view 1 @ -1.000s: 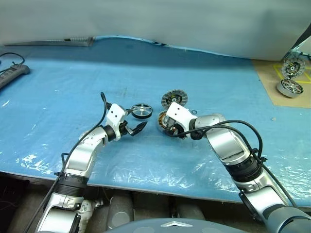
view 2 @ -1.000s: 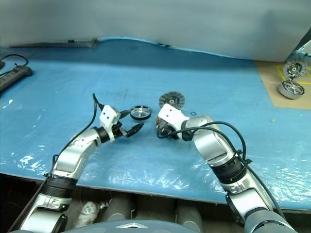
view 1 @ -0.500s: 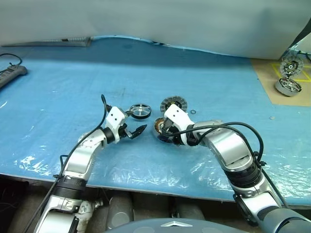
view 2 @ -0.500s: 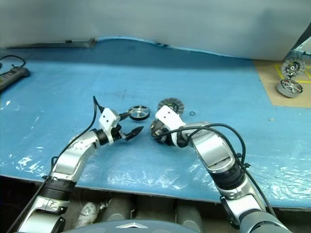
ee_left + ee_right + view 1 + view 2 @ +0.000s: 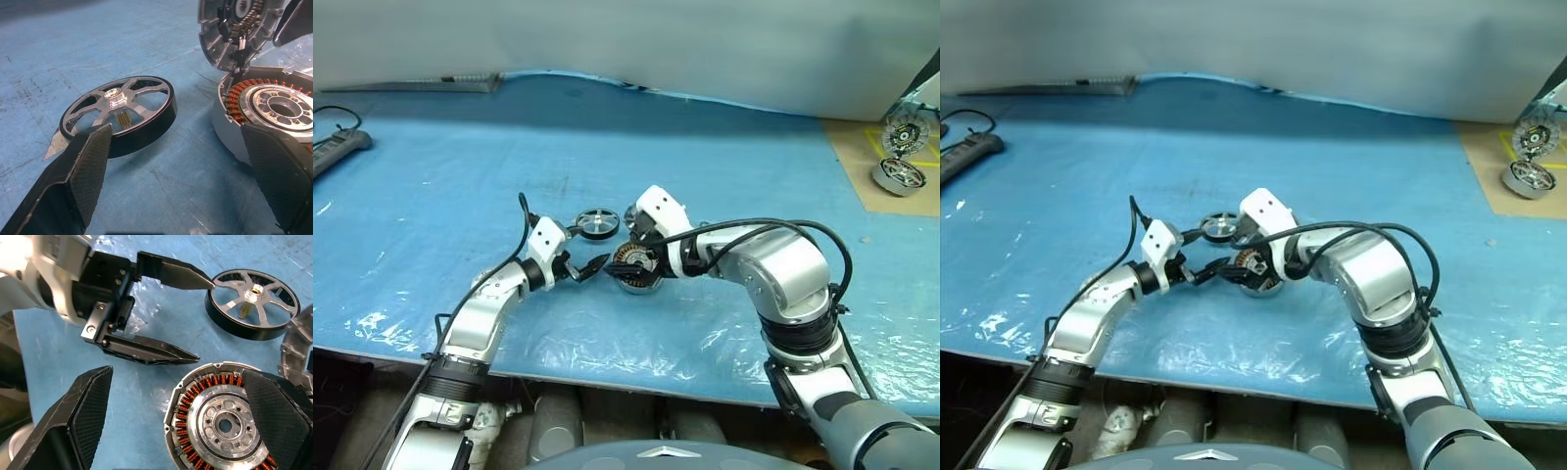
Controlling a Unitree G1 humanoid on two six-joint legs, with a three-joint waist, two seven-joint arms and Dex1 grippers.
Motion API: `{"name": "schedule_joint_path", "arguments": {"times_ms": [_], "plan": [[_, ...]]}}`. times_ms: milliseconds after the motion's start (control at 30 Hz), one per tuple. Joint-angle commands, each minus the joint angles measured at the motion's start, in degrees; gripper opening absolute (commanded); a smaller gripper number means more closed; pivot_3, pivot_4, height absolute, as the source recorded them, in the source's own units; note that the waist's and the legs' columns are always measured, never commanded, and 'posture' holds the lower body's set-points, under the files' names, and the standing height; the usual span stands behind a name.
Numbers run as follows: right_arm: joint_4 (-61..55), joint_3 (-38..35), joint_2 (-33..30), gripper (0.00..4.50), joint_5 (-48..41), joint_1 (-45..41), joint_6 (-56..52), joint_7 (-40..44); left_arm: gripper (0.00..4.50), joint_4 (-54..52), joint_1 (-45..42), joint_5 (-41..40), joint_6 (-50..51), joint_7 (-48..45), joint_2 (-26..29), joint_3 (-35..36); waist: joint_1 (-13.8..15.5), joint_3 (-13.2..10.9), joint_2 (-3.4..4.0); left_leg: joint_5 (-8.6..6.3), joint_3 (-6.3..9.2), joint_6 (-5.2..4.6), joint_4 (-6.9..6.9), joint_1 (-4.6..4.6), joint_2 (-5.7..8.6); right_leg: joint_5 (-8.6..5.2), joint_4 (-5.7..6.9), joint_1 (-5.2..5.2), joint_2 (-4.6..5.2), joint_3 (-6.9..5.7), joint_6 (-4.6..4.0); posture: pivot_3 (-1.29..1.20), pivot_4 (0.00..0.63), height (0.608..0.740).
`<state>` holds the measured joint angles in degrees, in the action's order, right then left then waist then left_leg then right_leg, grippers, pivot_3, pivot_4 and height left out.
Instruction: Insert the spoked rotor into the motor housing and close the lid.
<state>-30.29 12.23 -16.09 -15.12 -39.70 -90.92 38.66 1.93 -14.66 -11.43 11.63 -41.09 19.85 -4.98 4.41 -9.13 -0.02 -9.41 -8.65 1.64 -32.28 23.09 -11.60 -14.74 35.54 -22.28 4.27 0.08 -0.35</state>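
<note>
No text, label, brand, number or sign can be read in these pictures.

surface: blue sheet | on it: spoked rotor, motor housing, power strip

Beyond the left gripper's spread black fingers, the spoked rotor lies flat on blue sheeting. Beside it sits the motor housing, copper windings exposed, with the lid leaning tilted behind.
</note>
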Motion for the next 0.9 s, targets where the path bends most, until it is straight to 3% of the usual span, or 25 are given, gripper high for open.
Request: {"name": "schedule_joint_path", "arguments": {"times_ms": [33,333,633,767,900], "plan": [[-3.42,-3.33,-1.95,4.48,-5.51,-0.73,-1.54,1.33,4.5,-0.96,0.06,-1.01,-0.98,-1.32,0.27,0.08,0.08,0.0,0.0,0.0,0.0,0.0,0.0,0.0,0.0,0.0,0.0,0.01,0.0,0.0,0.0,0.0,0.15,0.74],[-5.83,-13.07,-10.96,4.48,-17.88,5.51,-1.49,4.95,4.5,-0.77,0.42,-1.6,-1.83,-4.43,1.37,0.17,1.12,0.0,0.02,0.0,-0.05,0.0,-0.02,-0.04,-0.01,0.0,0.07,0.02,-0.01,0.01,0.0,0.0,0.15,0.74],[-5.89,-20.06,-19.96,4.48,-12.13,28.58,30.45,5.12,4.5,0.09,0.78,-1.46,-2.7,-5.06,1.41,0.2,1.37,0.01,0.03,0.0,-0.12,-0.01,-0.02,0.0,0.01,-0.01,-0.01,0.04,0.03,0.0,0.02,0.0,0.15,0.74],[-2.17,-19.47,-18.96,4.48,-7.58,36.4,42.41,2.5,4.5,0.63,0.6,-1.52,-3.15,-5.5,1.47,0.23,1.06,0.01,0.04,0.0,-0.13,-0.02,-0.04,-0.04,-0.01,-0.02,-0.02,0.05,0.02,0.0,0.0,0.0,0.15,0.74],[4.18,-16.45,-15.17,4.48,-1.91,37.28,49.99,-4.21,4.5,1.27,0.48,-1.53,-4.97,-6.04,1.29,0.22,0.94,0.01,0.04,0.0,-0.13,-0.03,-0.08,-0.03,0.0,-0.14,-0.03,0.03,0.02,0.05,-0.19,0.0,0.15,0.74]]}}
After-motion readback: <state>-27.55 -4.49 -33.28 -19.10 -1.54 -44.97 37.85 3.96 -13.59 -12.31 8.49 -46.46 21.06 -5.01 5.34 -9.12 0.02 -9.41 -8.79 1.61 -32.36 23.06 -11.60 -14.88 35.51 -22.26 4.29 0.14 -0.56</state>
